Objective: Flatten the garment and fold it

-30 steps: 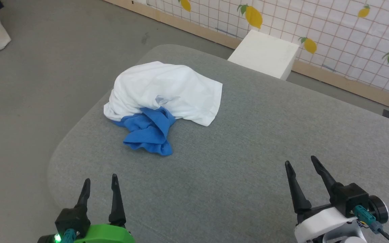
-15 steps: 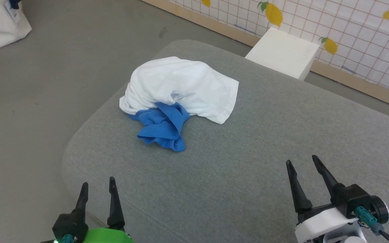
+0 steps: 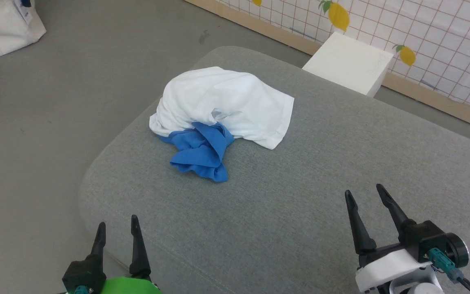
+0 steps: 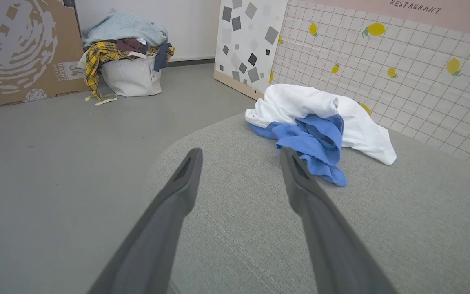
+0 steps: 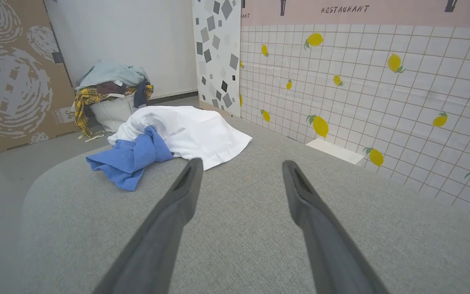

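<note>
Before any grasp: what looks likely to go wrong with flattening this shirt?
1. The garment is a crumpled heap, its blue part bunched partly under the white body; a pinch there may catch several layers and drag the heap instead of spreading it.
2. It lies near the rounded edge of the grey surface, so a pull that way might slide it off.
The left gripper and right gripper are open and apart from it.

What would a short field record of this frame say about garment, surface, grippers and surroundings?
garment: soft white jersey shirt with blue sleeves, crumpled in a heap, blue part bunched at the near side, not flattened
surface: grey fabric-covered table, garment toward its far left corner
left gripper: open, apart from the garment
right gripper: open, apart from the garment
surroundings: white box beyond the table; white bag piled with clothes on the floor
</note>
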